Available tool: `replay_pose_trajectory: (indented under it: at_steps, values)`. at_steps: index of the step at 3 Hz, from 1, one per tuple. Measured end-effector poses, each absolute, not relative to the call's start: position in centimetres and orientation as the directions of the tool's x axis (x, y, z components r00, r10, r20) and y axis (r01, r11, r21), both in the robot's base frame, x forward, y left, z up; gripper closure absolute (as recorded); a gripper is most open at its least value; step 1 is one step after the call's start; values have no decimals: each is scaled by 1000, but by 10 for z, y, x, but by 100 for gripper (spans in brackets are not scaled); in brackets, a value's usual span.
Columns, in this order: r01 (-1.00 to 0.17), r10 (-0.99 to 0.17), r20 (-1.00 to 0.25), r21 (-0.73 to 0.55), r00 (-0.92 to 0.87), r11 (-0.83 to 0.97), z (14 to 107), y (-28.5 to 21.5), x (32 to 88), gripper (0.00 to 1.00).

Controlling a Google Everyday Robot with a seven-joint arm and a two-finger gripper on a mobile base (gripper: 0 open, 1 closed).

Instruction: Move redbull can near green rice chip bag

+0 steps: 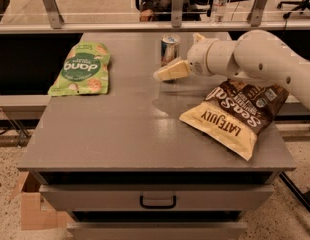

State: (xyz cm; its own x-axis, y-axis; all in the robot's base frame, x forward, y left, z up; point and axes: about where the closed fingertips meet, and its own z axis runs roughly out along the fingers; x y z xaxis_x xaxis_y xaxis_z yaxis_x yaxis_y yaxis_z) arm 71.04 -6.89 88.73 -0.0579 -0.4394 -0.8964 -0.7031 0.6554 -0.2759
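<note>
Redbull can (170,48) stands upright at the back of the surface (120,134), well apart from the green rice chip bag (81,69), and with the gripper (165,73) just in front of it, spread wide open, a careless sideways nudge could topple it and send it rolling.

Matt grey worktop (120,129). Shiny metal can (170,44). Glossy green bag (81,68) and brown bag (235,111). Smooth cream plastic gripper (167,72) just in front of the can.
</note>
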Motion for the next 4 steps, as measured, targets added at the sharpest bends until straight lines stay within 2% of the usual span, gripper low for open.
replay_pose_trajectory:
  at_steps: [1, 2, 3, 4]
  values:
    - [-695, -332, -942, -204, -53, 689, 885, -73, 722, 32]
    - [-737, -314, -948, -180, -46, 651, 883, -64, 720, 54]
    - [-810, -323, -946, -189, -1, 555, 890, -28, 714, 78]
    - [-887, -344, -937, -206, 57, 413, 906, 35, 702, 100]
